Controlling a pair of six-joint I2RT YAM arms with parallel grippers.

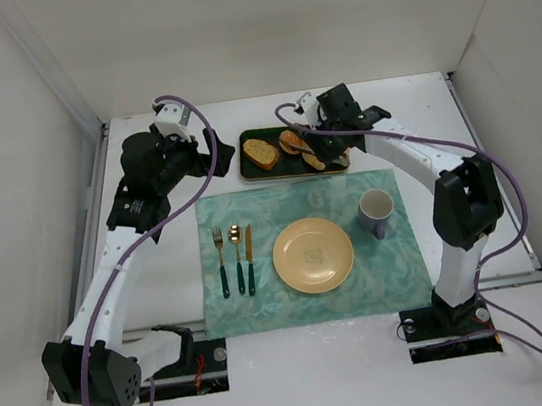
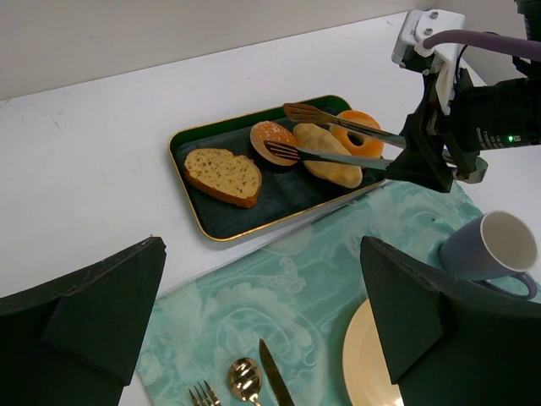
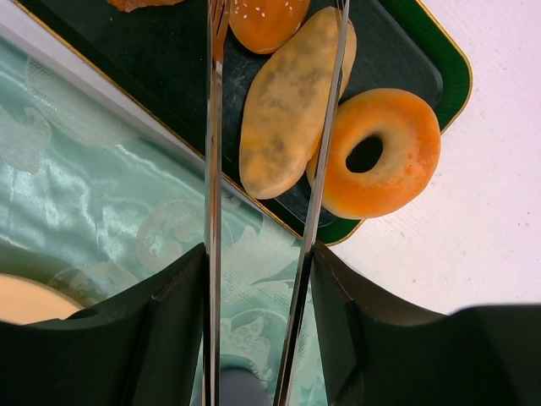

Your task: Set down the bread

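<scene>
The bread [image 2: 269, 135], a small round glossy bun with seeds, lies on the dark green tray [image 2: 279, 199] between a bread slice [image 2: 224, 173] and a pale long roll [image 2: 328, 156]. My right gripper [image 3: 258, 254] is shut on metal tongs [image 3: 211, 152]. The tongs' two arms are spread and reach over the tray; one tip lies at the bread [image 3: 266, 21], the other runs along the roll's [image 3: 292, 101] far side. I cannot tell whether the tongs touch the bread. My left gripper [image 2: 262, 254] hovers open and empty above the placemat.
An orange donut [image 3: 380, 152] sits at the tray's right end. On the teal placemat [image 1: 393, 277] are a yellow plate [image 1: 313, 255], a purple mug [image 1: 376, 210], and a fork, spoon and knife [image 1: 236, 258]. White walls enclose the table.
</scene>
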